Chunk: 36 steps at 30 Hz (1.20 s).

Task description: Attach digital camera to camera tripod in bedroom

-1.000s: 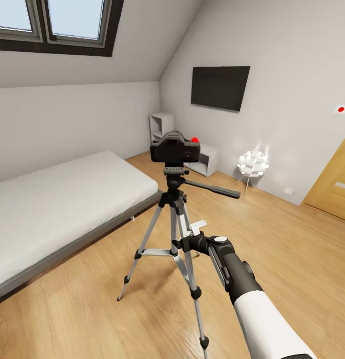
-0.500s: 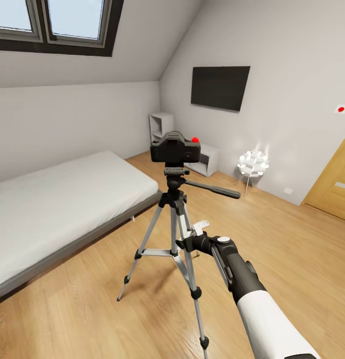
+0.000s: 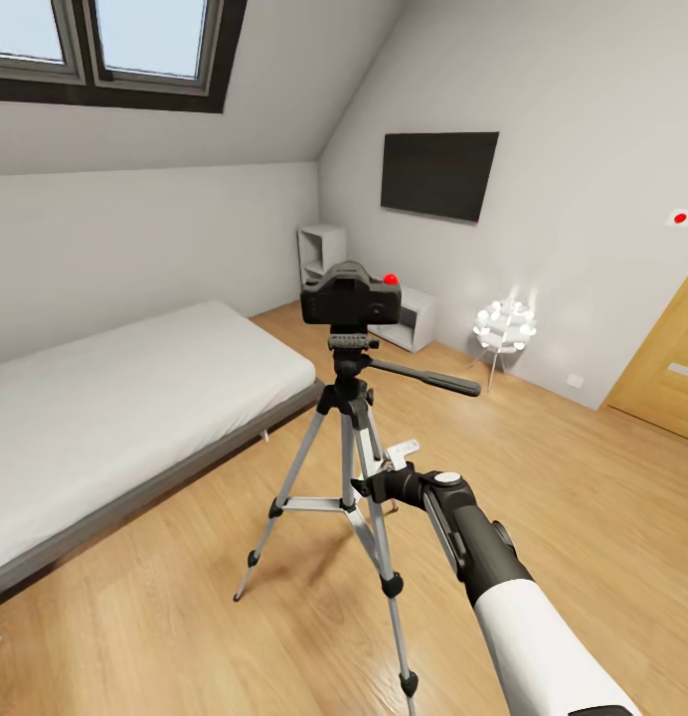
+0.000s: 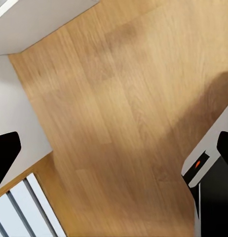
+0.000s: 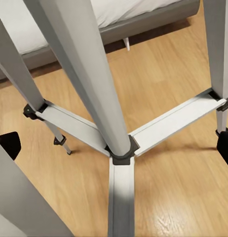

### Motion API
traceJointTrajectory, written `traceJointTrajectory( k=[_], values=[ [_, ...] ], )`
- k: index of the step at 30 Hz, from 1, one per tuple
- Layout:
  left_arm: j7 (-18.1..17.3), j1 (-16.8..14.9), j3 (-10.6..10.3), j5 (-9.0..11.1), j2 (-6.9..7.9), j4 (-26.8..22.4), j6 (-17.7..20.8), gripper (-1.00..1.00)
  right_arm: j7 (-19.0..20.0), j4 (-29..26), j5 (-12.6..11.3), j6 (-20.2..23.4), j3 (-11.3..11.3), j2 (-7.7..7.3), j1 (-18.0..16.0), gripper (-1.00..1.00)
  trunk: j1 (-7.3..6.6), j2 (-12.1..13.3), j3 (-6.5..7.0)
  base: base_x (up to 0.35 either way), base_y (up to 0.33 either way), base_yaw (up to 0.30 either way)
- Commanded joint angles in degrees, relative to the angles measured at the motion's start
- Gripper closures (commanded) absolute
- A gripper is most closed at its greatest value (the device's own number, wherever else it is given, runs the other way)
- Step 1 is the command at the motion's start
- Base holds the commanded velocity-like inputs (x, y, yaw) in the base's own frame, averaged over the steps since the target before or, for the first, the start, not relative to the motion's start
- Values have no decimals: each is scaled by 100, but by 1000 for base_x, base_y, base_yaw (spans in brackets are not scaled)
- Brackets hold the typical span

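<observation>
Judging by position, the digital camera point(image 3: 350, 295) is seated on the camera tripod point(image 3: 347, 438); attachment appears done. Right gripper point(image 3: 369, 487), at 6 o'clock, is spread apart, empty.

We see a bed point(image 3: 115, 398) with a white mattress on a grey frame along the left wall, under a dark-framed skylight point(image 3: 105, 50) in the sloped ceiling. A black TV point(image 3: 438, 174) hangs on the far wall. White cube shelves point(image 3: 322, 254) stand in the corner, with a low white unit point(image 3: 416, 318) beside them. A small glowing lamp point(image 3: 504, 326) stands on the wood floor point(image 3: 583, 477) near a wooden door point(image 3: 667, 368).
</observation>
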Motion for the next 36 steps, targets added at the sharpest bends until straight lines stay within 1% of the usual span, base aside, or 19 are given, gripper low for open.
traceJointTrajectory(
  k=[1, 20, 21, 25, 32, 36],
  values=[
    [19, -4, -48, 30, 1, -4, 25, -100, 34, -8, 86, 12, -9, 2, -4, -100, 3, -11, -11, 0, 0, 0],
    [18, -4, -48, 30, -5, -4, 23, -100, 33, -8, 86, 26, -18, 1, -4, -100, 3, -11, -11, 0, 0, 0],
    [18, -4, -52, 27, -57, -4, 25, -100, 33, -8, 84, 21, -18, 1, -4, -100, 3, -11, -11, -213, 0, 0],
    [18, -4, -49, 2, -105, -4, 30, -100, -14, -8, 78, 21, -18, 1, -4, -100, 3, -11, -11, -227, 0, 0],
    [18, -4, -48, -21, -104, -4, 31, -100, -47, -8, 77, 21, -18, 1, -4, -100, 3, -11, -11, -37, 0, 0],
    [17, -4, -48, -28, -111, -4, 32, -100, -58, -8, 77, 20, -18, 1, -4, -100, 3, -11, -11, -178, 0, 0]
  ],
)
